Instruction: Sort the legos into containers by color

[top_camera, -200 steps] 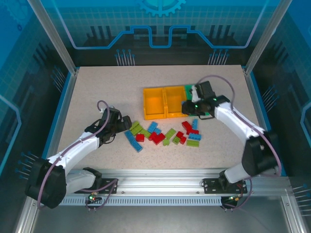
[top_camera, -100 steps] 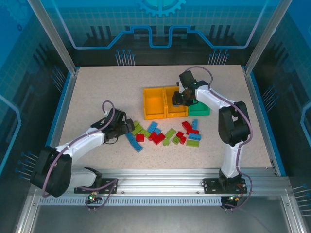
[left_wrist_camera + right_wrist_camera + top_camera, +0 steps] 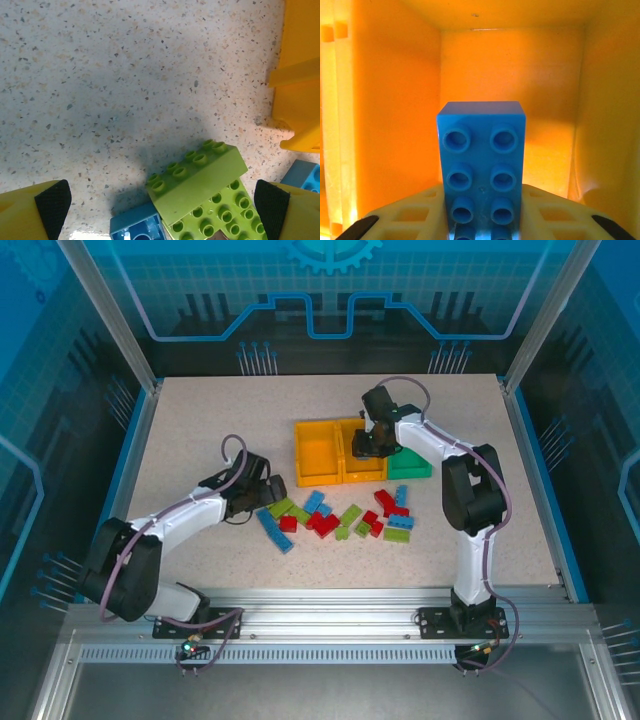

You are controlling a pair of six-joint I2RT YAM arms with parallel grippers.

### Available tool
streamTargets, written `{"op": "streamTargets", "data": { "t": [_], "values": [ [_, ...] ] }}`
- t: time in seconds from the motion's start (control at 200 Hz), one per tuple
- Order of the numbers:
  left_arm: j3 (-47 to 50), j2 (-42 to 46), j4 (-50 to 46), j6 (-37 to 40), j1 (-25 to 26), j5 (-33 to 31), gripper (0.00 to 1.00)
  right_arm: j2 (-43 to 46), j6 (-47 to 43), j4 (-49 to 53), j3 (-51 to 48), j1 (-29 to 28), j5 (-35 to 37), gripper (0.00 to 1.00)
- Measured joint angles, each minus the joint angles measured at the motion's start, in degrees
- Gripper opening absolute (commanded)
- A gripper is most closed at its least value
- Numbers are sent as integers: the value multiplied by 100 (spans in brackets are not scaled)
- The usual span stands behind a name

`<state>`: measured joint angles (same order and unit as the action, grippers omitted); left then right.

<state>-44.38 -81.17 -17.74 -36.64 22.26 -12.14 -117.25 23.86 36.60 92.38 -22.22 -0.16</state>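
Nearest the arm bases, the left tool [image 3: 264,490] stands wide open and holds nothing. It hangs low over the left end of the pile, with a lime green brick [image 3: 197,172] between its fingertips [image 3: 52,202] but not touched.

The legos [image 3: 335,518] lie loose on the counter [image 3: 200,420] in one mixed cluster of red, blue and lime green, just in front of the containers [image 3: 322,480].

Farther back, the right tool [image 3: 367,445] is nearly closed on a blue brick [image 3: 482,160]. It holds the brick upright inside the middle orange bin [image 3: 510,65], above the floor.

Progress assessment: early stage. No brick is visible on the floor of either orange bin. The contents of the green bin [image 3: 415,468] cannot be determined. The blue brick is not yet released. Nearly all bricks are left to sort.
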Motion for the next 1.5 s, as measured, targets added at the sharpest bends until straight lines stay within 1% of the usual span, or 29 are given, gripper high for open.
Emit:
{"op": "streamTargets", "data": {
  "t": [0.14,0.34,0.54,1.096,1.501],
  "values": [
    [-26,-74,-2,-61,68,0,99,0,-39,2,0,-2,20,37],
    [-28,-129,-2,-81,96,0,99,0,-90,0,0,-11,17,47],
    [-149,-208,-13,-94,129,-2,99,0,-103,0,-2,-76,20,50],
    [-306,-361,-46,-94,203,-2,99,57,-151,-42,-179,-114,-15,57],
    [-308,-428,-46,-92,225,-2,98,660,-238,-192,-588,-138,17,62]
  ]
}}
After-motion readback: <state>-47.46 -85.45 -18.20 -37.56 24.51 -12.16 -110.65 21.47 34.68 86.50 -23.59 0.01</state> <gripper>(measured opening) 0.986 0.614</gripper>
